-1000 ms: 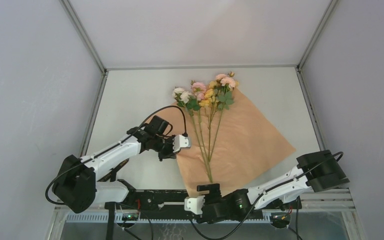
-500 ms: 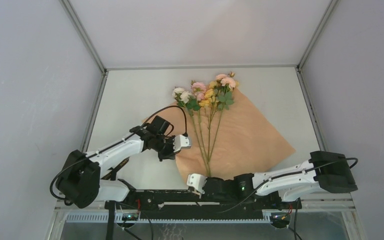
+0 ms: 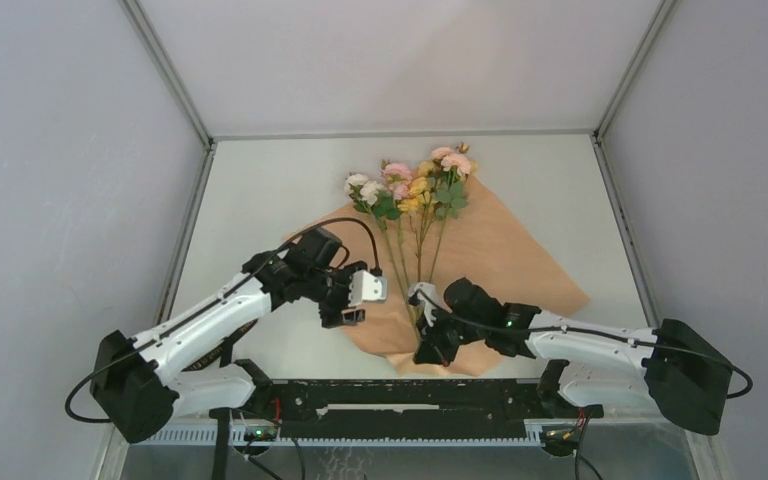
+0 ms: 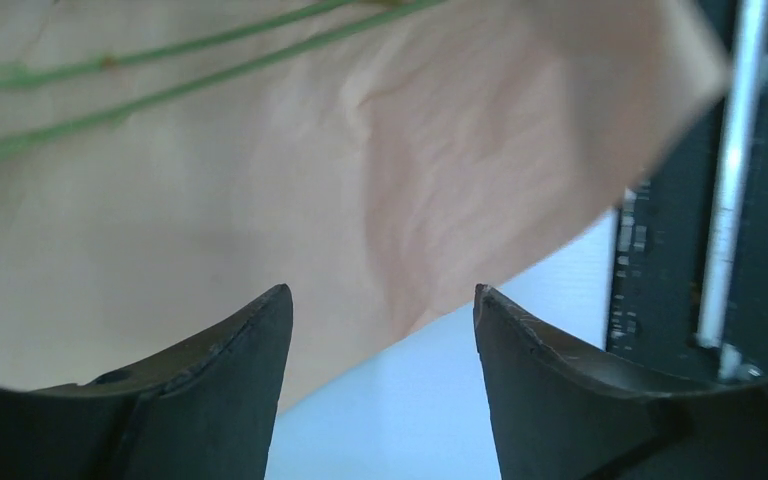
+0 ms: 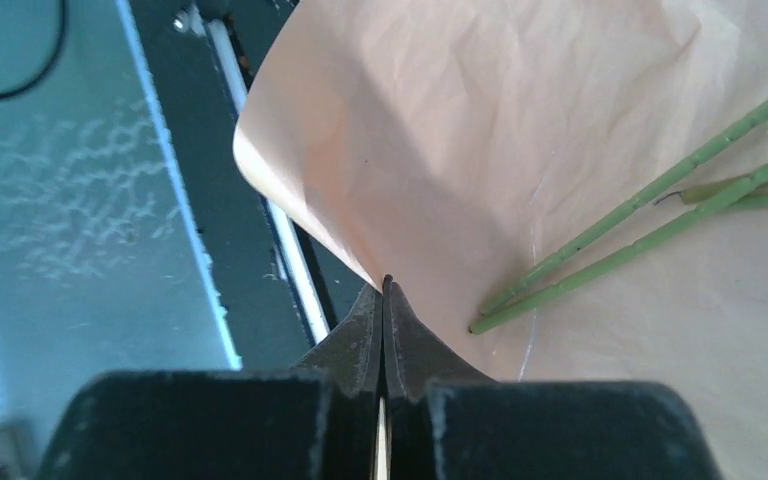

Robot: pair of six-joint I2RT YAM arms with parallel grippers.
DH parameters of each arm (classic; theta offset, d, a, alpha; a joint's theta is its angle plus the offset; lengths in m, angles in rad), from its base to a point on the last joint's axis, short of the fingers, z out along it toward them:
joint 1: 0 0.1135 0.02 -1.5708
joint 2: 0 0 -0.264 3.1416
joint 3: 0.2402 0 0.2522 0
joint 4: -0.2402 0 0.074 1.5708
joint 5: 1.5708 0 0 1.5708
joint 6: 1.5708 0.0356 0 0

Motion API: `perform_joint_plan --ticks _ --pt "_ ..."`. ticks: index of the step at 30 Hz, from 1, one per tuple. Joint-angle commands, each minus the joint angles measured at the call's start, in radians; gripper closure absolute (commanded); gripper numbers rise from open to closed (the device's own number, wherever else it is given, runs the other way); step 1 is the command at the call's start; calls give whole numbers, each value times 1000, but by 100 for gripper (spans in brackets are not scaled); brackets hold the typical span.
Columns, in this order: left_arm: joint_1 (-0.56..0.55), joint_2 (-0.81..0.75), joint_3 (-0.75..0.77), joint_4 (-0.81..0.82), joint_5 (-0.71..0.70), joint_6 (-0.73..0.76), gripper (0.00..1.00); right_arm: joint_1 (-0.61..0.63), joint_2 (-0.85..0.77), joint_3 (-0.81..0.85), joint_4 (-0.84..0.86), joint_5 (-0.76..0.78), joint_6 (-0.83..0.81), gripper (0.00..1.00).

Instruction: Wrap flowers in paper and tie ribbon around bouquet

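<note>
Tan paper (image 3: 505, 270), thin and floppy, lies mid-frame. At its near corner, low centre, the right claw (image 5: 385, 290) is pressed together, pinching the edge. To its left, the left claw (image 4: 380, 300) hangs spread over the paper's side edge. Beyond, the flowers (image 3: 415, 190) lie on top, light and wiry. I'd hold the paper by its edges, gently, since it looks easy to tear.

Robotics lab test cell is indicated: white table (image 3: 260, 190) is enclosed by plain grey wall panels (image 3: 60, 180) and metal frame struts (image 3: 166, 72), left arm (image 3: 210, 310) and right arm (image 3: 580, 345) bolted to black base rail (image 3: 360, 395).
</note>
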State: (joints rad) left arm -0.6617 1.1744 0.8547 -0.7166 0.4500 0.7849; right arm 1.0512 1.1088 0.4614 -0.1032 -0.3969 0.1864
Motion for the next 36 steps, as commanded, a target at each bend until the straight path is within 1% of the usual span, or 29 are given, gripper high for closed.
perform_joint_plan --ticks 1,4,7,10,12,16,17,18,19,22,23,26,28,29,31,33,34,36 --pt "-114 -61 34 -134 74 42 27 -114 -4 -13 41 -288 97 100" --pt "-224 -59 11 -99 82 58 22 -157 17 -15 64 -375 106 100" --pt "-319 -22 -12 -7 23 45 15 -211 37 -15 57 -408 120 100" --pt "-358 20 -41 153 -44 -10 15 -233 46 -15 41 -416 118 100" --pt "-366 44 -52 222 -44 -36 18 -233 48 -15 55 -423 124 100" --pt "-379 64 -74 224 53 -30 31 -244 31 -14 55 -417 137 98" --pt "-387 68 -83 233 54 -34 37 -245 24 -14 45 -408 133 97" --pt "-396 74 -89 244 49 -43 45 -244 18 -15 34 -397 129 95" --pt "-401 83 -91 257 43 -54 54 -246 12 -14 21 -387 127 91" --pt "-402 102 -94 284 39 -75 94 -247 -11 -13 -10 -352 143 67" --pt "-403 103 -96 286 47 -75 99 -249 -26 -9 -24 -345 152 59" --pt "-409 102 -98 253 101 -49 100 -279 -127 5 -76 -339 211 48" --pt "-428 106 -99 222 99 -26 100 -311 -195 4 -107 -313 298 45" --pt "-441 112 -99 211 86 -7 100 -327 -213 -2 -125 -294 342 45" --pt "-470 123 -97 192 62 11 100 -337 -211 -30 -149 -235 442 57" --pt "-487 128 -90 177 59 13 100 -337 -165 -57 -132 -218 500 71" --pt "-489 126 -83 166 68 13 100 -331 -136 -67 -122 -218 519 76" --pt "-489 123 -70 140 71 23 100 -308 -83 -73 -106 -195 528 83"
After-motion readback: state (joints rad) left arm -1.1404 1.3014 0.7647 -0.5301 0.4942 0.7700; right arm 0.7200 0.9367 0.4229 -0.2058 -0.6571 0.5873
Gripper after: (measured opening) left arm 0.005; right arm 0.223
